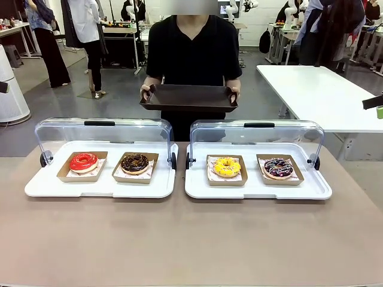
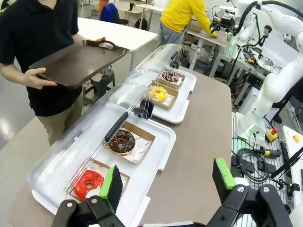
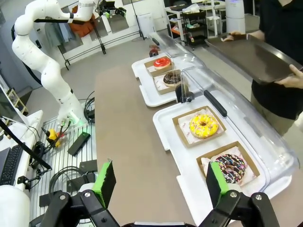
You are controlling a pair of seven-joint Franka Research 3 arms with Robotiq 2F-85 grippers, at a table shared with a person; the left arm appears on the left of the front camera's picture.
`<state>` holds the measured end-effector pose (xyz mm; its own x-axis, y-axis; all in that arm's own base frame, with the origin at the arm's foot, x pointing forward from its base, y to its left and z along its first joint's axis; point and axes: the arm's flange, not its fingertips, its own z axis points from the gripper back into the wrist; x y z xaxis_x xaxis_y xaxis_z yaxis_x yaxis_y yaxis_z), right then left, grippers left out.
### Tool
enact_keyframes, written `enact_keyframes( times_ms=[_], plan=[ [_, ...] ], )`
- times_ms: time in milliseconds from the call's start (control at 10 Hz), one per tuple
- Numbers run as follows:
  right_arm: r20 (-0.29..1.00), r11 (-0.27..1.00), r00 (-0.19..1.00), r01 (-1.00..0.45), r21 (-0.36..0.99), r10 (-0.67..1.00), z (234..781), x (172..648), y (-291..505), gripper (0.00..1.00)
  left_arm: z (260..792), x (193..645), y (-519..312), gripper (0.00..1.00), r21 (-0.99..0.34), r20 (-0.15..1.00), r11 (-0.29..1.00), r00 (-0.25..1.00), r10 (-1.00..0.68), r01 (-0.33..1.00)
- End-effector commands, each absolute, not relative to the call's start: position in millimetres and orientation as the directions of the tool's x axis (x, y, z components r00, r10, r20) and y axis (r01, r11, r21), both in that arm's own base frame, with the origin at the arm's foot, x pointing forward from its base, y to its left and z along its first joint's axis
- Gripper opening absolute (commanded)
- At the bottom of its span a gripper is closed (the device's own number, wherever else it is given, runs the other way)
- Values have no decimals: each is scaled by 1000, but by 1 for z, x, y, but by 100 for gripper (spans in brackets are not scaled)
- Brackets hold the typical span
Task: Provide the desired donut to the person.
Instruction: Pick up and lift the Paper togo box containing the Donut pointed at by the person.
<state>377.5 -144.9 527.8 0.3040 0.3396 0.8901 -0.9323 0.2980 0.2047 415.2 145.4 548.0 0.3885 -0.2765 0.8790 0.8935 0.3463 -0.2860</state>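
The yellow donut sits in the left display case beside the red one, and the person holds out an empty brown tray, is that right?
Not quite. In the front view the yellow donut sits in the right display case, beside the dark sprinkled donut; the red donut is in the left case with the chocolate one. The person does hold out an empty brown tray.

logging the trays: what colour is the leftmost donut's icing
The leftmost donut is red, clearest in the front view.

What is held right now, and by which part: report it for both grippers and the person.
The left gripper and right gripper are open, holding nothing. The person holds the brown tray by its two short ends, one hand on each.
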Motion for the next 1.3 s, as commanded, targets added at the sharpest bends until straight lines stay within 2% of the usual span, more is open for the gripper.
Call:
enact_keyframes(
  times_ms=[0, 1200],
  plan=[
    [894, 290, 299, -935, 204, 334, 528, 378, -144, 100, 549, 415, 146, 100, -286, 883, 340, 384, -269, 896],
    [894, 290, 299, -935, 204, 334, 528, 378, -144, 100, 549, 415, 146, 100, -286, 883, 340, 384, -269, 896]
  ],
)
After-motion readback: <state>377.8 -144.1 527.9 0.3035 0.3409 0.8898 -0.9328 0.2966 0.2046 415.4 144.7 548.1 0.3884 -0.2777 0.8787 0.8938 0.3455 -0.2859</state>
